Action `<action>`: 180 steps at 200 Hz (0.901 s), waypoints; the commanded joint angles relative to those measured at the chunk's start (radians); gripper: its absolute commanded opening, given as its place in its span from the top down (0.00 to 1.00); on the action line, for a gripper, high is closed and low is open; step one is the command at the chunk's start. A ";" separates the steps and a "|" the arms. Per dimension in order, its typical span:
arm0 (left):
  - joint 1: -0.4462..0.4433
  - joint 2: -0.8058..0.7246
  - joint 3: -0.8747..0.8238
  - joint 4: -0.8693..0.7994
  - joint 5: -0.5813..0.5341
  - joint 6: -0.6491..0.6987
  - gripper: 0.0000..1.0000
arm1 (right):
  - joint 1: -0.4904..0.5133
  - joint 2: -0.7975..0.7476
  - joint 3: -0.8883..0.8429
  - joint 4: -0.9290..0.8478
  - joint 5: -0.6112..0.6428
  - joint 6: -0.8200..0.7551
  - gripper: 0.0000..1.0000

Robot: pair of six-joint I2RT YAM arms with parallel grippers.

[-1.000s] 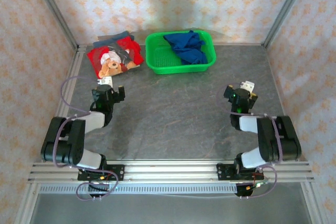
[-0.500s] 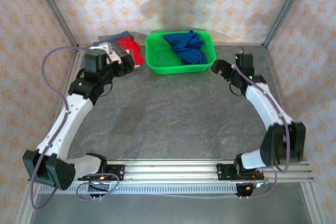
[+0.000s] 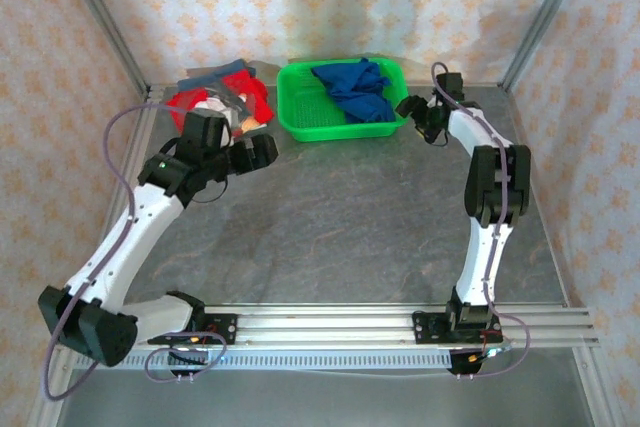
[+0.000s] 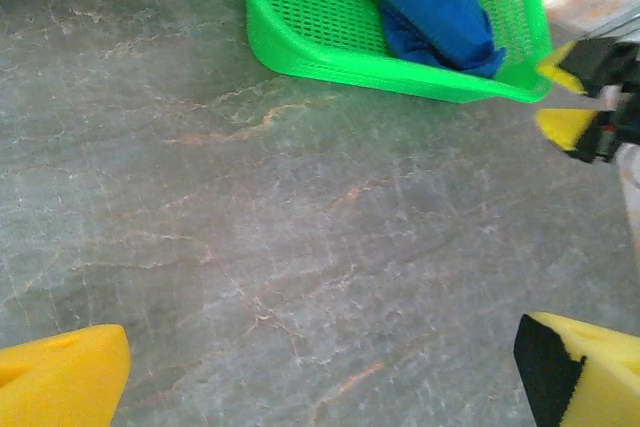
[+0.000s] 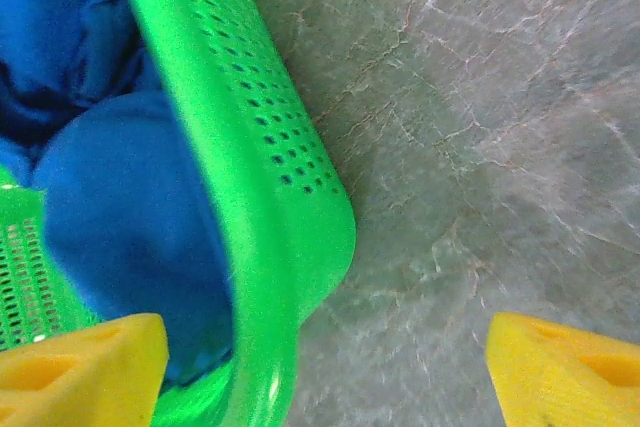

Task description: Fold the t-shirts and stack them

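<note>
blue shirt (image 3: pixel 350 87) bunched in the green basket (image 3: pixel 300 127), red teddy-bear shirt (image 3: pixel 190 107) at the back left
right end effector (image 3: pixel 412 112) wide open astride the basket's right corner, gripping nothing; left end effector (image 3: pixel 252 152) wide open too, empty, over bare surface (image 3: pixel 330 227) near the red teddy-bear shirt

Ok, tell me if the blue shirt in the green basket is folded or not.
Not folded. The blue t-shirt lies bunched in uneven lumps and creases inside the green mesh basket, with no flat, squared edges.
</note>
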 commanded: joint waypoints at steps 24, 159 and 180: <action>-0.004 -0.051 0.005 -0.064 0.013 -0.027 0.00 | 0.012 0.082 0.076 0.149 -0.043 0.123 0.36; -0.285 0.738 0.627 -0.082 -0.033 0.017 0.11 | 0.113 -0.552 -0.651 0.142 0.159 0.283 1.00; -0.332 0.900 0.740 -0.134 -0.021 -0.032 0.11 | 0.127 -0.691 -0.752 0.136 0.188 0.336 1.00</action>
